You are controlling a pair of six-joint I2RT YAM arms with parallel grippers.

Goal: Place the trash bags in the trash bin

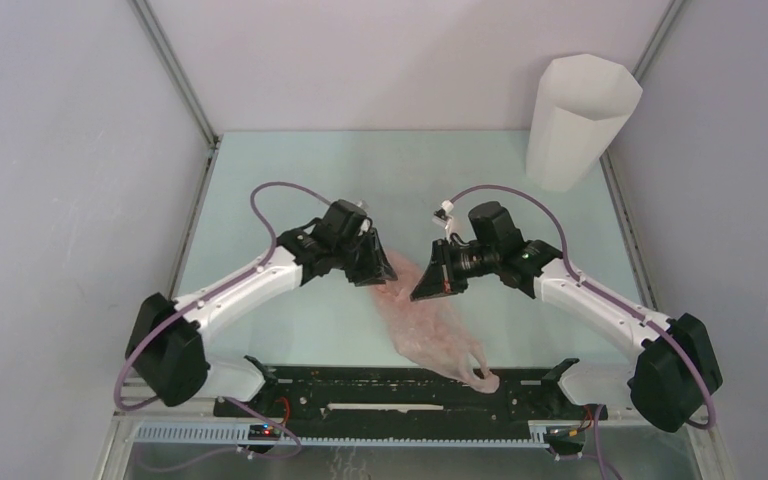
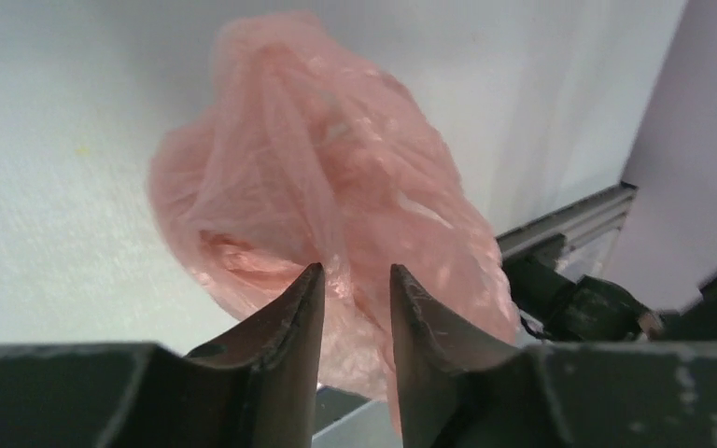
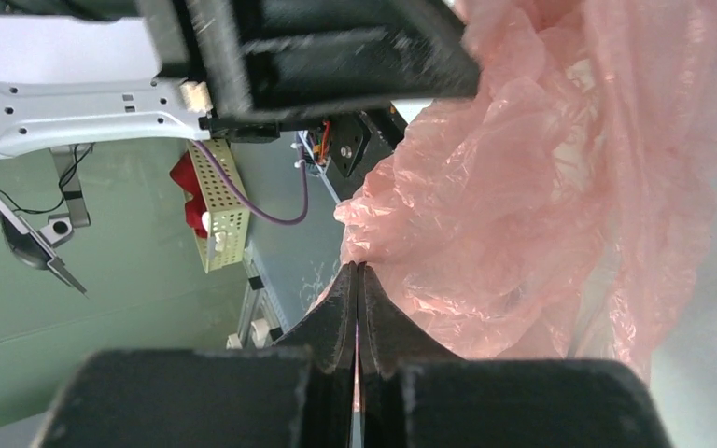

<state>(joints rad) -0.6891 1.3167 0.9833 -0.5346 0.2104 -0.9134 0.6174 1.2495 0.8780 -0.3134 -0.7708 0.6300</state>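
One pale-pink trash bag (image 1: pixel 430 322) is pinched, at its end nearer the trash bin (image 1: pixel 575 120), by the closed right gripper (image 3: pixel 357 280); a fold is straddled by the narrowly open left gripper (image 2: pixel 356 273).

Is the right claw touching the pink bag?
Touching. The right wrist view shows the right claw shut, with its tips pinching a fold of the pink bag.

Left pincer (image 2: pixel 357 280) jaws narrowly apart; right pincer (image 3: pixel 357 275) jaws pressed together.
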